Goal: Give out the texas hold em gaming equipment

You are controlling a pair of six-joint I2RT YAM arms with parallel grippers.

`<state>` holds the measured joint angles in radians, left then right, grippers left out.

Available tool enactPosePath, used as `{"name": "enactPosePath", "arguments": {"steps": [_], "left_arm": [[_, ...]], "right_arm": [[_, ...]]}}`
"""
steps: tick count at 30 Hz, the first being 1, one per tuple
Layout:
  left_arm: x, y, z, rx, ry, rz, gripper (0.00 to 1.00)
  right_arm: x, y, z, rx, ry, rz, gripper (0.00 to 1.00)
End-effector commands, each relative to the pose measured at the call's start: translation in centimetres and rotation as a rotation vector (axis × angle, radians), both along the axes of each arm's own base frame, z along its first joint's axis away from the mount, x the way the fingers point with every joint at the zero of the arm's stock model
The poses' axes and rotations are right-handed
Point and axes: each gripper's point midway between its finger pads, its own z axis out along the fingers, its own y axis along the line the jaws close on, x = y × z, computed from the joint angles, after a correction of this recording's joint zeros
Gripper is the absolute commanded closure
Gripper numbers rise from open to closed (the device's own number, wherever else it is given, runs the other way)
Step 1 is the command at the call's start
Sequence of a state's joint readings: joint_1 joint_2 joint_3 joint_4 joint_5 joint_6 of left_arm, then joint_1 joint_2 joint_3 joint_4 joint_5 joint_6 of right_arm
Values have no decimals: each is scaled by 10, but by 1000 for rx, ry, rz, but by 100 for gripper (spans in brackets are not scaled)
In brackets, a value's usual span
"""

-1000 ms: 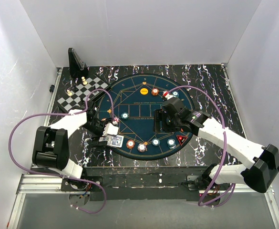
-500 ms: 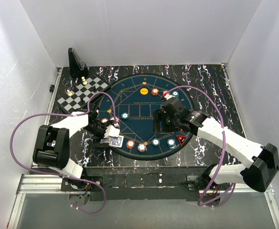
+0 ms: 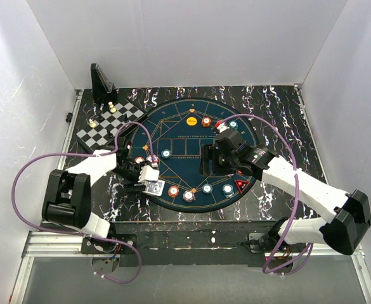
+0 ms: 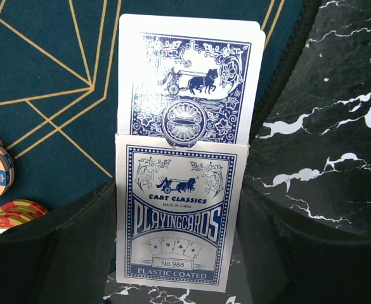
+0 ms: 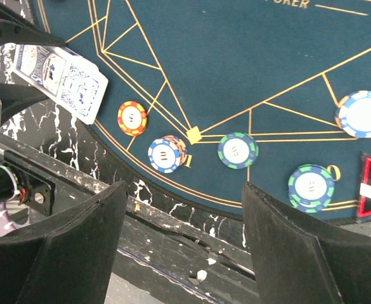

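Left gripper [image 4: 177, 190], open a second before, clamped the card pack [image 4: 177, 234] at the mat's [image 4: 45, 76] near-left rim; dealing pending.

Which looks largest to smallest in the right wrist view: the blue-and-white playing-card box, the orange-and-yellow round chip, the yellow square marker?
1. blue-and-white playing-card box
2. orange-and-yellow round chip
3. yellow square marker
The gaps are plain; none look alike.

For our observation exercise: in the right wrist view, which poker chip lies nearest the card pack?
The orange-and-yellow chip, leftmost of all the chips, just right of the card pack.
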<state>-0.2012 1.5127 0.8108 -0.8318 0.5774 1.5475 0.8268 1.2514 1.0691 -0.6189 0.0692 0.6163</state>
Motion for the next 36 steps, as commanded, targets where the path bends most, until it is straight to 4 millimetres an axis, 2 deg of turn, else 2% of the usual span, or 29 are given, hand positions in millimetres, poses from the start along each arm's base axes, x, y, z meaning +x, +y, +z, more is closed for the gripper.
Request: {"name": "enactPosePath", "arguments": {"steps": [1,5,8,10,11,17,20,26,31,36], "left_arm": [[-5,-9,20,-55,-9,15,60],[-8,-16,44,-96,35,60,65],[-10,-22,67,-130,80,100,82],[-8,-28,84,-152,95,128,97],[-9,-30,92,-162,102,142,100],[-3,-44,144,-216,50,190,100],[3,-49,172,-232,23,218,100],[-1,-59,211,-256,-8,251,100],[-8,-67,225,-271,-13,265,100],[-15,-73,231,-283,-26,258,100]], "right_arm": [[-7,23,-2,122,39,29,21],[-14,38,1,235,67,42,20],[-18,50,15,339,67,69,18],[-19,59,29,423,59,84,17],[-21,63,35,460,59,93,16],[-23,93,74,668,79,134,14],[-20,107,83,736,101,139,14],[-16,128,105,818,100,158,13],[-14,137,122,846,72,181,14],[-10,144,123,848,69,191,15]]}}
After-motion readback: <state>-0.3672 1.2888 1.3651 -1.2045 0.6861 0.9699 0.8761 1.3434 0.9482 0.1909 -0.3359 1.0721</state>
